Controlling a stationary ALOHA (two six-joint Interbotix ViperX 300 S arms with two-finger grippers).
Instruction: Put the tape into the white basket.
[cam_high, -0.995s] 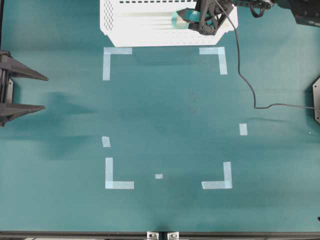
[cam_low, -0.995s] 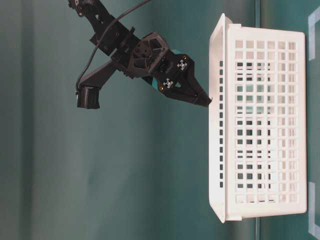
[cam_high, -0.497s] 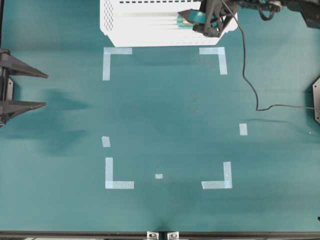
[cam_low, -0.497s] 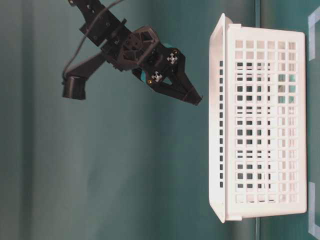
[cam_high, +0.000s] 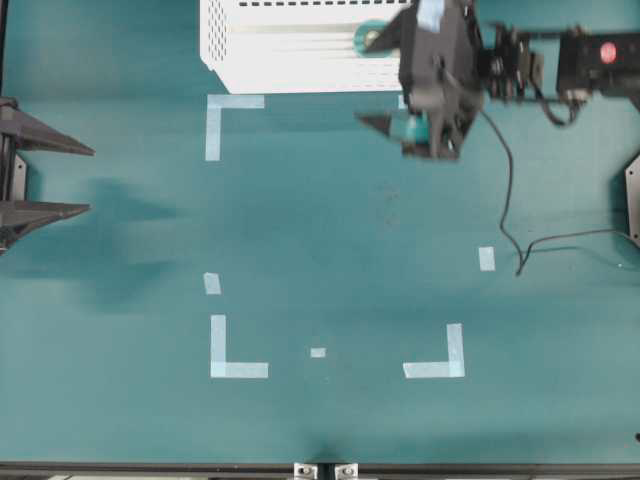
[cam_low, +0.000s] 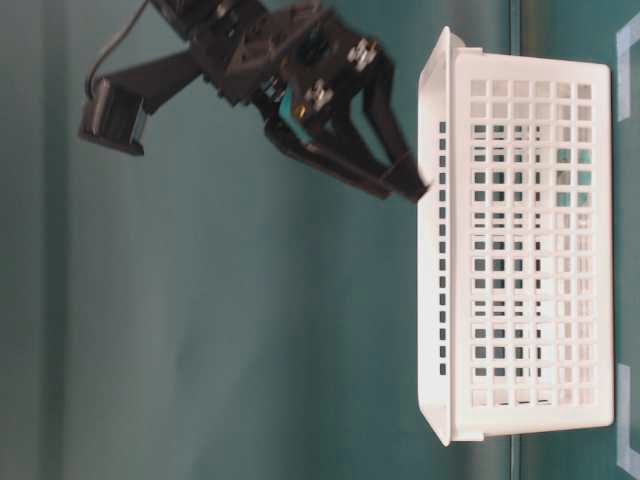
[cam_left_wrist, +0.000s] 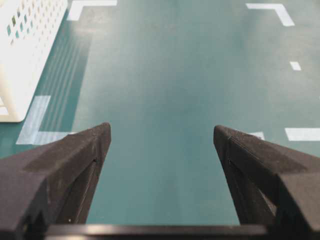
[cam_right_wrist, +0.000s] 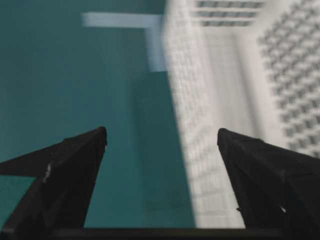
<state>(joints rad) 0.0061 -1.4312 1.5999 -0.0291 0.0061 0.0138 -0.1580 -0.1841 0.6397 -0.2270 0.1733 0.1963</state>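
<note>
The tape (cam_high: 360, 42), a small teal-green ring, lies inside the white basket (cam_high: 260, 60) near its right end. In the table-level view the tape (cam_low: 568, 178) shows through the slotted wall of the basket (cam_low: 500, 300). My right gripper (cam_high: 395, 135) hangs open and empty above the mat, just in front of the basket's near rim. In its wrist view the right gripper (cam_right_wrist: 161, 131) straddles the blurred basket wall (cam_right_wrist: 225, 100). My left gripper (cam_high: 88, 180) rests open at the far left edge. The left gripper (cam_left_wrist: 161, 129) has only mat between its fingers.
Pale tape corner marks (cam_high: 225, 110) and small strips (cam_high: 486, 258) lie flat on the teal mat. A black cable (cam_high: 505, 190) trails from the right arm across the right side. The basket corner (cam_left_wrist: 22, 60) shows at the upper left of the left wrist view.
The tape dropped into the basket and stayed there. My right gripper, open throughout, drew back from above the basket to in front of its near rim. The left arm kept still.
</note>
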